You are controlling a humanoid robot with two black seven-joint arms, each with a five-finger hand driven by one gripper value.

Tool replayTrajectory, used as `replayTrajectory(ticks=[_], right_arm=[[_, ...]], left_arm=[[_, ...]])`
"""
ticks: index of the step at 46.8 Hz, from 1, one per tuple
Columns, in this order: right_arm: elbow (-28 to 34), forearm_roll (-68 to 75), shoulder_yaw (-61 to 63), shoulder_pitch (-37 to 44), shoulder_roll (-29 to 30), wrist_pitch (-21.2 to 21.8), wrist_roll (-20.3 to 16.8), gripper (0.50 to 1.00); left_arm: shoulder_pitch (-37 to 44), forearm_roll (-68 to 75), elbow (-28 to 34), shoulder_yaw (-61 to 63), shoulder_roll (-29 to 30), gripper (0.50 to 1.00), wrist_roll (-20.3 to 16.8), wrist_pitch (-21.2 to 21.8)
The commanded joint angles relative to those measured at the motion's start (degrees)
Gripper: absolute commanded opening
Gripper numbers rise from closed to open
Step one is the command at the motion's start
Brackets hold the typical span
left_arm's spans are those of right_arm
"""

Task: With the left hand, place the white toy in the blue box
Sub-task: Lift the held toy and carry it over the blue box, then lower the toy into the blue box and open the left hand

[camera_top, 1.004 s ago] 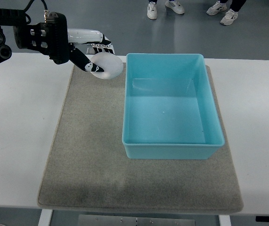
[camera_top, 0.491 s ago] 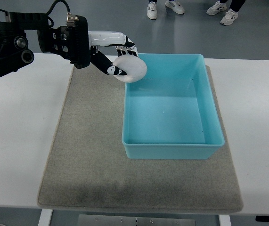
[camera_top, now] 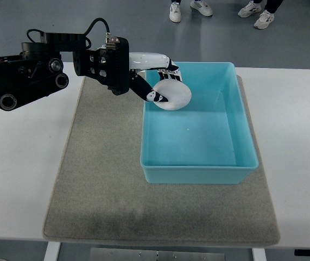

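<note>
My left hand reaches in from the left edge and is shut on the white toy, a smooth rounded white object. Hand and toy hang above the far left part of the blue box, just inside its left wall. The box is a light blue rectangular bin standing on a grey mat, and its inside holds nothing else. The right arm does not show.
The mat lies on a white table. Several people's shoes stand on the grey floor beyond the table's far edge.
My left hand has carried the white toy to the right, from over the mat's far left corner to above the inside of the blue box.
</note>
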Motion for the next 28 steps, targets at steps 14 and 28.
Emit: replayTrajectory(ticks=[14,28], right_arm=[[0.00,0.00,0.00,0.00,0.00,0.00,0.00,0.936],[0.00,0.00,0.00,0.00,0.00,0.00,0.00,0.936]], left_arm=[[1.89,-0.09,2.31,0.00,-2.40,0.737,0.02,0.04],[2.95,-0.53,2.84,-0.09,-2.49,0.906,-0.07,0.04]])
